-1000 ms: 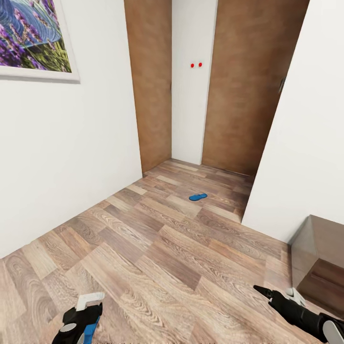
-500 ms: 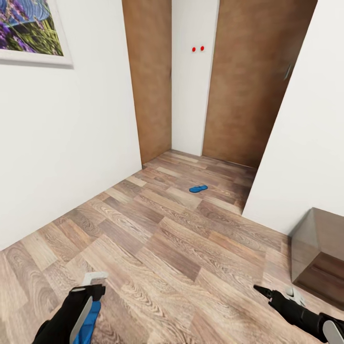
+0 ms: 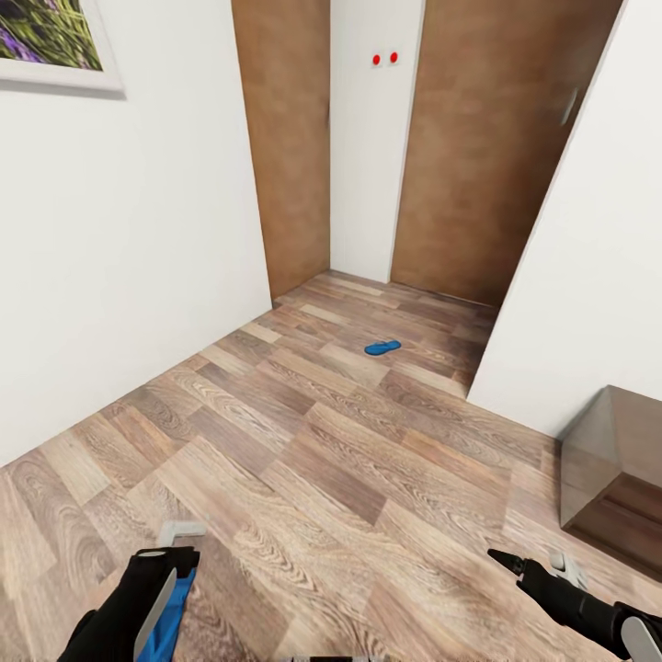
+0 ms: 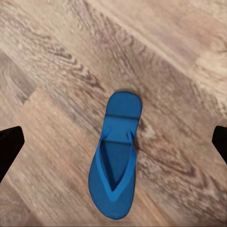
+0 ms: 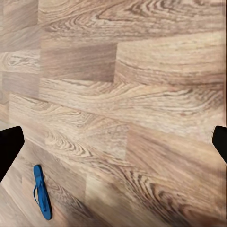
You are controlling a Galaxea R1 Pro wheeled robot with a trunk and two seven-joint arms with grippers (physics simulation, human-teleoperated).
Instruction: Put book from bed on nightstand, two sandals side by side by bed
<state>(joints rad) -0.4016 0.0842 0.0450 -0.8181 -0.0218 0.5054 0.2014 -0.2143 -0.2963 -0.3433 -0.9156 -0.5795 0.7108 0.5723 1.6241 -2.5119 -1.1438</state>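
One blue sandal (image 4: 115,163) lies flat on the wood floor, straps up, directly below my left gripper (image 4: 113,144). That gripper is open, its fingertips wide apart on either side of the sandal. In the head view the same sandal (image 3: 173,614) peeks out beside my left gripper (image 3: 175,547) at the bottom left. The second sandal (image 3: 382,348) lies far ahead on the floor near the brown doors. My right gripper (image 3: 533,563) hangs open and empty at the bottom right, over bare floor. A sandal (image 5: 41,198) shows small in the right wrist view. The book and the bed are out of view.
A dark-brown nightstand (image 3: 614,464) stands against the white wall at the right. Two brown wooden doors (image 3: 492,156) close off the far end of the passage. A white wall with a framed picture (image 3: 51,41) runs along the left. Wood-plank floor (image 3: 349,478) stretches between.
The head camera has tilted down: the picture and doors slid upward, and more of the nightstand shows. My left arm reaches further into view. Both sandals stay on the floor.
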